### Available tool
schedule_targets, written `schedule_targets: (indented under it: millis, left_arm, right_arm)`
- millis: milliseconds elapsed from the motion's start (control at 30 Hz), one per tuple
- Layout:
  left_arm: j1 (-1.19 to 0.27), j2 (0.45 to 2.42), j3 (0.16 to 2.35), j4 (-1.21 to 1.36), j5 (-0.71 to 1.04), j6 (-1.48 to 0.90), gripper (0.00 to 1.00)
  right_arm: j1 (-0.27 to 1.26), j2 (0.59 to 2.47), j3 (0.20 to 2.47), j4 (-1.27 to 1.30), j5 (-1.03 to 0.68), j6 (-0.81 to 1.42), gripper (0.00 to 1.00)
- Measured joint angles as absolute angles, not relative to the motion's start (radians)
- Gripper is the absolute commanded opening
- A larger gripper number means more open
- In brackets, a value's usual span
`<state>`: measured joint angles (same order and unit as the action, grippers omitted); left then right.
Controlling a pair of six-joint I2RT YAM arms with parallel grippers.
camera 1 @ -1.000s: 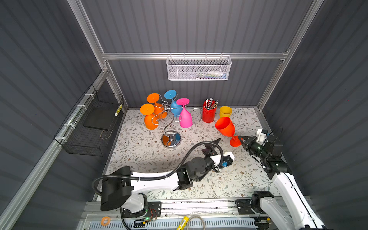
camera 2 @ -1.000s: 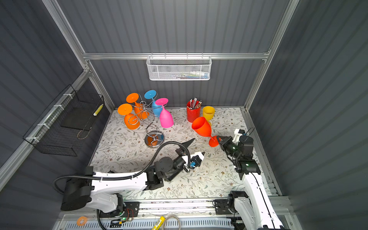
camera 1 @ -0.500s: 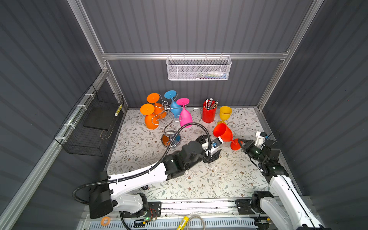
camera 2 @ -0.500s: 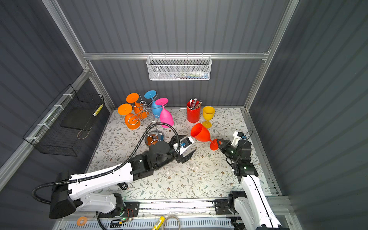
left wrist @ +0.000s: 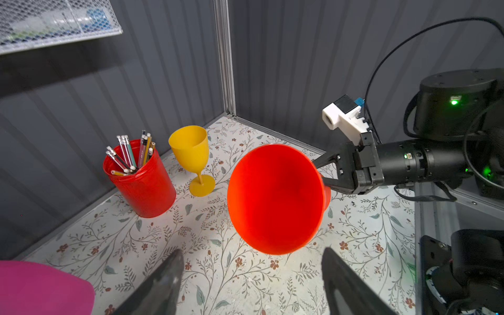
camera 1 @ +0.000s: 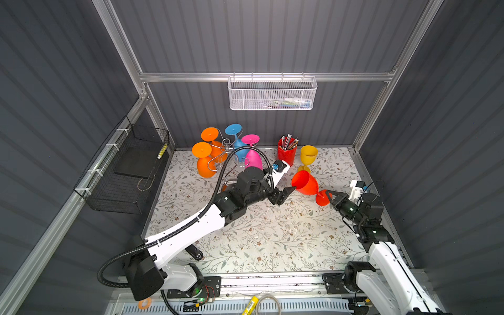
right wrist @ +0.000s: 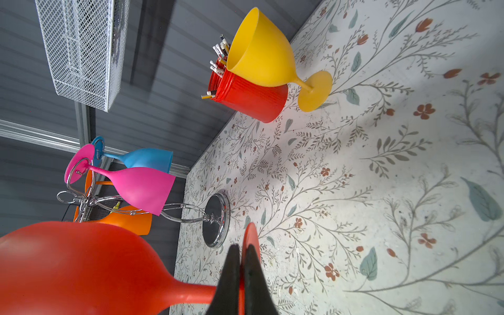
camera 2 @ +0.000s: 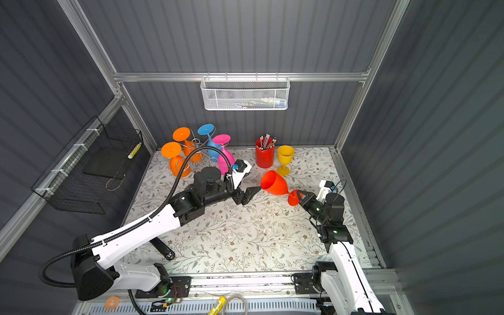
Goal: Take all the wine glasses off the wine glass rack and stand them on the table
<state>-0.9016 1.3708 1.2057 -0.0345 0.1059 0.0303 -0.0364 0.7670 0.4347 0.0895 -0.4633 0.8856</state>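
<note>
A red wine glass (camera 1: 305, 183) (camera 2: 274, 183) hangs tilted on its side above the table at the right. My right gripper (camera 1: 328, 197) (right wrist: 241, 249) is shut on the rim of its foot. The bowl's mouth (left wrist: 275, 199) faces my left gripper (camera 1: 283, 195) (left wrist: 251, 252), which is open, its tips just short of the rim with nothing between them. The chrome wine glass rack (camera 1: 223, 152) (right wrist: 216, 218) stands at the back left. Two orange glasses (camera 1: 204, 166), a blue one (camera 1: 233, 129) and a pink one (camera 1: 253, 159) hang on it upside down.
A red cup of pencils (camera 1: 286, 155) and an upright yellow glass (camera 1: 308, 155) stand at the back, close behind the red glass. A white mesh basket (camera 1: 272, 94) hangs on the back wall, a black wire basket (camera 1: 128, 169) on the left wall.
My left arm has swung from the front of the table back towards the rack, and its gripper now points at the red glass. The right gripper has tipped the glass lower, towards the left.
</note>
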Motion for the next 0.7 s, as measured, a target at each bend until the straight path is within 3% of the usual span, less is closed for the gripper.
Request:
schedule_targets:
  millis: [400, 633, 700]
  left_arm:
    - [-0.902, 1.514, 1.287, -0.052, 0.319, 0.009, 0.68]
    - [-0.902, 1.547, 1.295, -0.052, 0.372, 0.005, 0.46]
    - [-0.902, 1.547, 1.295, -0.051, 0.378, 0.005, 0.33]
  right_arm:
    - [-0.036, 0.761, 0.434, 0.089, -0.464, 0.881, 0.00]
    - [-0.036, 0.772, 0.434, 0.089, -0.464, 0.872, 0.00]
    - [-0.036, 0.780, 0.434, 0.090, -0.464, 0.870, 0.00]
